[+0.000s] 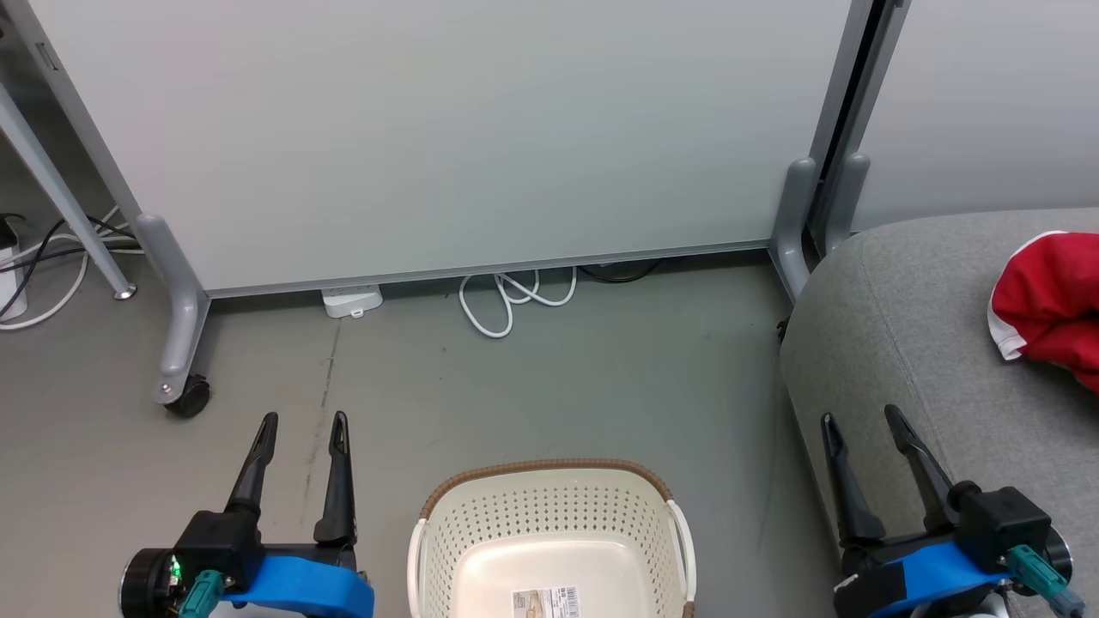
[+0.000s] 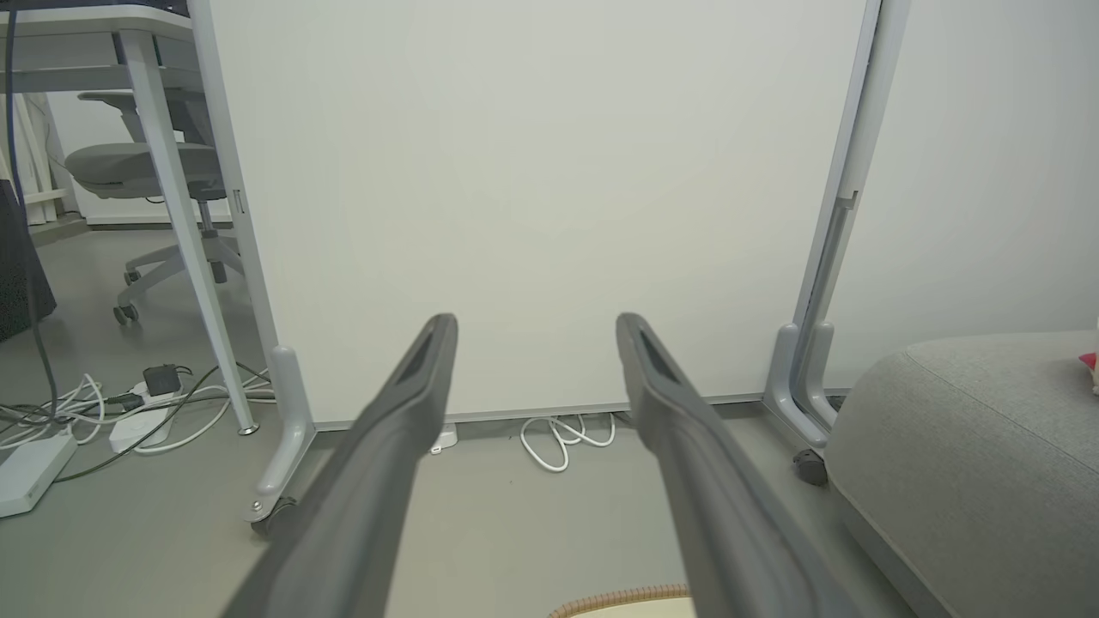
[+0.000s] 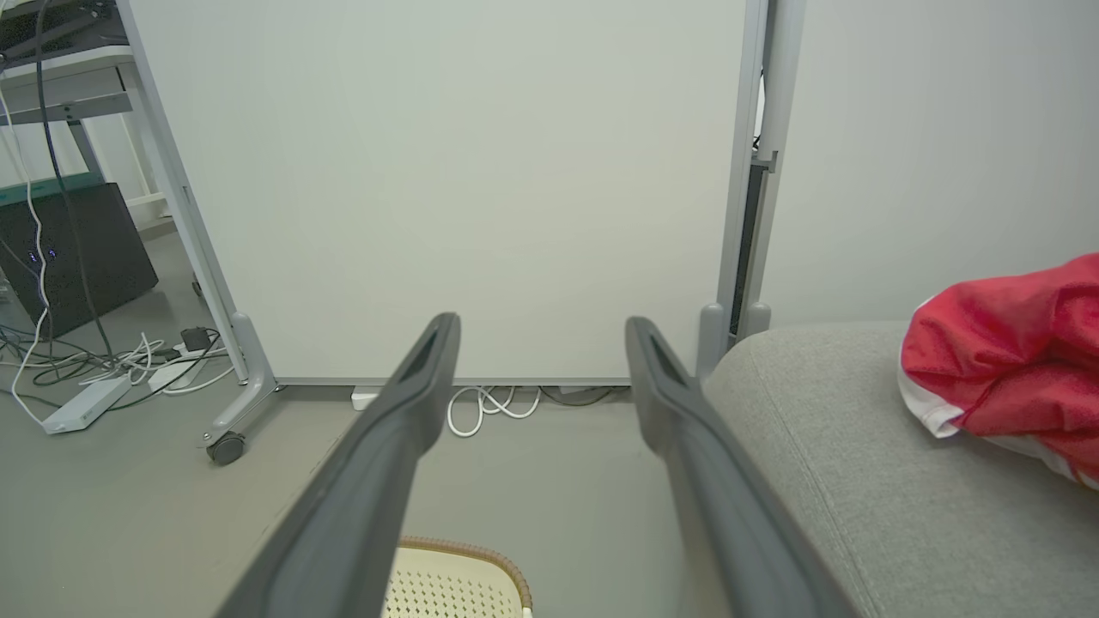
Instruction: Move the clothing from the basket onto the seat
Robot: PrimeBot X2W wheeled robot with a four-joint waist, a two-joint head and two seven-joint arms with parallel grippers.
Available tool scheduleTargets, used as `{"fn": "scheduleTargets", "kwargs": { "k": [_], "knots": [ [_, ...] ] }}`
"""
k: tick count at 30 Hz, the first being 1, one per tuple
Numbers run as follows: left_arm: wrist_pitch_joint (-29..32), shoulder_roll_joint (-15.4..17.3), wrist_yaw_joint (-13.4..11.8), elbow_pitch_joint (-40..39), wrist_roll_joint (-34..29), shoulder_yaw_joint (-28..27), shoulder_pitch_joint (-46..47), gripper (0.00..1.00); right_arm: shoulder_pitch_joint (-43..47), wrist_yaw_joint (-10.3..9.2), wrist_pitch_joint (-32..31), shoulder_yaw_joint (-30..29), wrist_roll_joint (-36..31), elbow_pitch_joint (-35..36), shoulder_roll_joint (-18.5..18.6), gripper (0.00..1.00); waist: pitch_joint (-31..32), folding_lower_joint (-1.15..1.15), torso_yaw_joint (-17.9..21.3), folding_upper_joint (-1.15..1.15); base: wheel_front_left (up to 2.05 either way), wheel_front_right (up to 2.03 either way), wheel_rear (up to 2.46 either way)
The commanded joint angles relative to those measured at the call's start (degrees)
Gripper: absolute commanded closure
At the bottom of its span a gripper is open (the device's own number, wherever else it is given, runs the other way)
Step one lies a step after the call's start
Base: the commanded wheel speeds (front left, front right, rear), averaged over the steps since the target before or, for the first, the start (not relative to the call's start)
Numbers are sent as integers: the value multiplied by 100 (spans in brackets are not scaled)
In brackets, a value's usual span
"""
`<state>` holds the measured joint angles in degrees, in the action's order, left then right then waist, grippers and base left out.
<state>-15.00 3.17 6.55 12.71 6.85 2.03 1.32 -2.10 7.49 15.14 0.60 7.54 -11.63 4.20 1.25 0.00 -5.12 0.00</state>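
Note:
The cream-white basket (image 1: 549, 506) with its brown rim stands on the floor at the bottom centre, with nothing but a paper label on its floor. Red clothing (image 1: 1052, 305) with white edging lies bunched on the grey seat (image 1: 910, 326) at the right; it is also in the right wrist view as the clothing (image 3: 1013, 360) on the seat (image 3: 859, 463). My left gripper (image 1: 305, 421) hangs open left of the basket, nothing between its fingers. My right gripper (image 1: 859, 418) is open over the seat's front left corner, apart from the clothing. The left wrist view has the gripper (image 2: 534, 322) pointing at the panel.
A white partition panel (image 1: 446, 129) on grey wheeled feet (image 1: 185, 390) stands behind the basket. A coiled white cable (image 1: 511, 300) and a power strip (image 1: 352, 300) lie at its base. More cables and a desk leg (image 1: 60, 197) are at the far left.

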Motion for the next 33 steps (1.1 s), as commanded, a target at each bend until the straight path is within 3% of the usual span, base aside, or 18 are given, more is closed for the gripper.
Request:
{"fn": "scheduleTargets", "kwargs": {
  "k": [1, 8, 9, 14, 33],
  "knots": [
    [-27, -15, 22, 29, -26, -36, -18, 0, 74, 1, 0, -3, -7, -25, -19, 0, 3, 0, -3, 0, 0, 0, 0],
    [-27, -21, 25, 124, -80, -71, 49, 0, 27, 1, 0, -12, 4, -102, -44, 0, 10, 0, -24, 0, 0, 0, 0],
    [0, -19, 11, 126, -64, -53, 4, 100, -1, 0, 0, -7, 2, -96, -32, 100, 11, 0, -25, 0, 0, 0, 0],
    [56, -29, 12, 382, 1, -56, -144, 100, 59, 0, -24, -7, 63, -347, -48, 100, 10, 0, -23, 0, 0, 0, 0],
    [574, -28, 34, 312, 2103, -259, 31, 100, -72, 0, -555, -186, 2132, -307, -68, 100, -13, 0, 59, 0, 0, 0, 0]
  ]
}}
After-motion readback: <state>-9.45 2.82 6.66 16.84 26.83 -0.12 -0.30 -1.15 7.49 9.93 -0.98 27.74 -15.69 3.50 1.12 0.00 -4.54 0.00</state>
